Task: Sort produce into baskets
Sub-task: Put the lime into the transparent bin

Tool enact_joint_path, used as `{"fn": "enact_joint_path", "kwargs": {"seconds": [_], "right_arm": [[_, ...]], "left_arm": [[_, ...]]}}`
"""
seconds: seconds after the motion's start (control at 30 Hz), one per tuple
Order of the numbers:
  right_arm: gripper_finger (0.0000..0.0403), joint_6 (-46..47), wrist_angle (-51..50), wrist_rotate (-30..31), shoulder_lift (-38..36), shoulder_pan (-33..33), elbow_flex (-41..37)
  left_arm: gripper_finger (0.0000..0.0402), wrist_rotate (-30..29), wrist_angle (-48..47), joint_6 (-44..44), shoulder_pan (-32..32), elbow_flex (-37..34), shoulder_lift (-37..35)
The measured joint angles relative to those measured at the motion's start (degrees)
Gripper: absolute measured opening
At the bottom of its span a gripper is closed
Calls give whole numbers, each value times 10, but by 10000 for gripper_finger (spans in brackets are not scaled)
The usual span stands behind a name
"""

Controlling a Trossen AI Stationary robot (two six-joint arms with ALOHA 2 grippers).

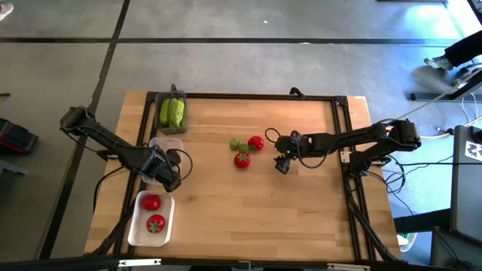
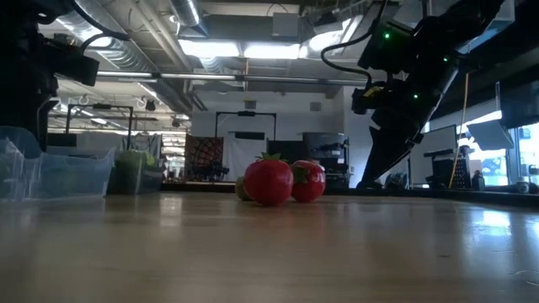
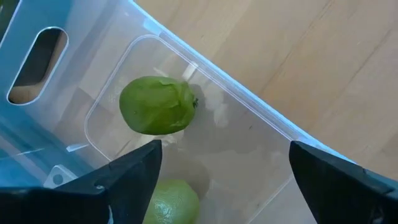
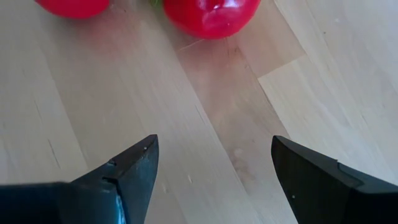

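Note:
Two small green fruits (image 3: 157, 104) (image 3: 174, 202) lie in the clear basket (image 1: 164, 141). My left gripper (image 3: 224, 162) (image 1: 172, 172) hangs open above them, pointing steeply down. The dark grey basket (image 1: 172, 113) holds light-green cucumbers (image 1: 173, 114), and the white basket (image 1: 151, 218) holds two tomatoes (image 1: 153, 202). On the bare table lie two green fruits (image 1: 236, 143) and two tomatoes (image 1: 255, 143) (image 1: 242, 159). My right gripper (image 4: 214, 146) (image 1: 282, 165) stands open just to the right of them, above the wood, with the tomatoes (image 4: 211, 15) ahead of its fingertips.
A black frame (image 1: 256, 95) runs round the far and side edges of the table. The three baskets stand in a row along the left side. The wood on the near right of the table (image 1: 286, 218) lies bare.

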Motion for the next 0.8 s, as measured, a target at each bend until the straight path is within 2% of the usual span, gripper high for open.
{"fn": "enact_joint_path", "kwargs": {"seconds": [0.2,0.4,0.67,0.8], "right_arm": [[292,0,4,0,0,0,0],[292,0,4,0,0,0,0],[292,0,16,0,0,0,0],[292,0,32,0,0,0,0]], "left_arm": [[345,-21,30,-20,0,0,0],[345,-27,96,23,6,1,0],[345,-34,26,51,23,54,-1],[345,-60,37,84,37,91,-1]]}}
